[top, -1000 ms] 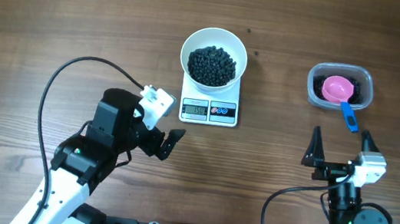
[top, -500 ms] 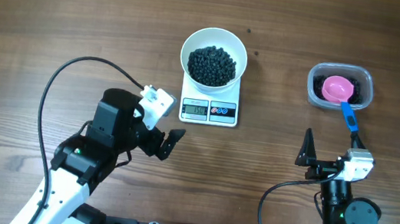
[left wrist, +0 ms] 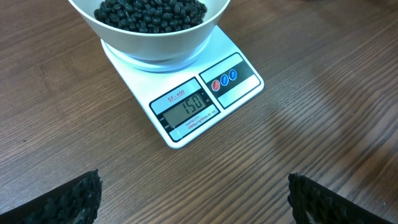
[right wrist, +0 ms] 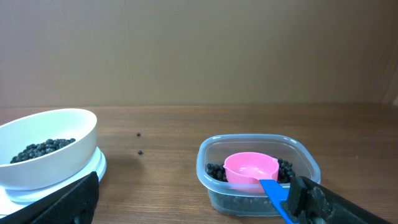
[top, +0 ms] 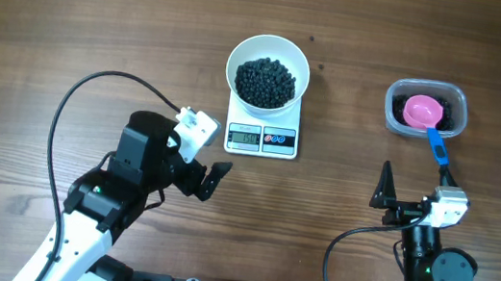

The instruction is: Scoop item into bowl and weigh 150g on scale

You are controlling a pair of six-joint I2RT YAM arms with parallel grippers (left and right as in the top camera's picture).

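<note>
Both jaws wide, empty — right gripper (top: 411, 189) lowered slightly vs a sec ago; left gripper (top: 206, 154), bowl (top: 242, 57), scale (top: 261, 140) unchanged — scale reads 150.

Clear plastic tub (top: 460, 116), rounded-rectangular, at 2 o'clock on tabletop (top: 72, 20). Pink scoop (top: 423, 111) lying inside tub, cup side up. Scoop's blue handle (top: 436, 146) crosses tub rim, pointing toward 5 o'clock, end overhanging tabletop. Tabletop: brown wood grain, running left-right. Right wrist view: tub wall (right wrist: 211, 180) see-through, plain beige wall (right wrist: 199, 50) behind tabletop at 12 o'clock.
</note>
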